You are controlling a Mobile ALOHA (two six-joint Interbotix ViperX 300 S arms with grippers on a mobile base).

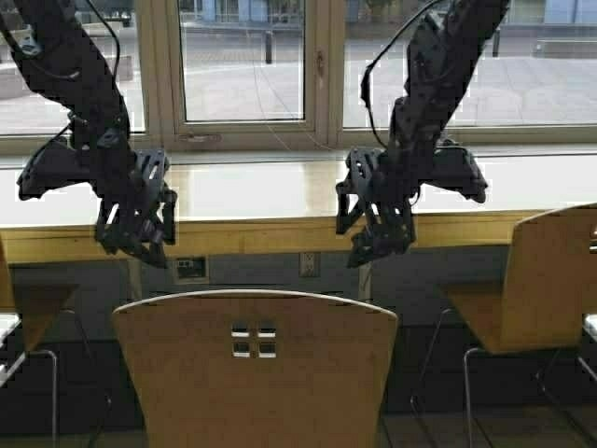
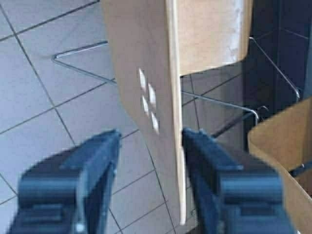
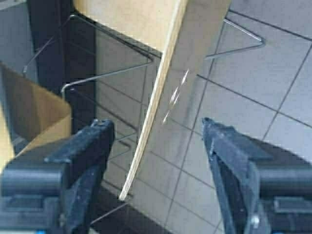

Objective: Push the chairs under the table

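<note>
Chairs: 3 are showing in the high view. 1 left chair [image 1: 23,313] is sitting at the frame's edge, only partly in view. 1 middle chair [image 1: 254,369] is standing nearest the robot, its back with 4 square cutouts facing the camera. 1 right chair [image 1: 532,294] is standing angled, its seat pointing toward the table.
Table: 1 table [image 1: 280,191] is running across the whole view under the window [image 1: 242,61], beyond the middle chair's backrest.
Left gripper: 1 left gripper [image 1: 140,229] is hanging above the middle chair's left shoulder, in front of the table edge. In its wrist view the left gripper [image 2: 148,146] is standing spread apart, fingers [image 2: 97,161] straddling the backrest's top edge without touching it.
Right gripper: 1 right gripper [image 1: 378,219] is hanging above the chair's right shoulder. In its wrist view the right gripper [image 3: 158,134] is also standing released, fingers [image 3: 229,146] either side of the backrest edge.
Other things: 2 wall outlets [image 1: 191,269] are sitting under the table, behind the middle chair. A tiled floor [image 2: 44,83] is lying below.
In the way: nothing is standing between the middle chair and the table.
</note>
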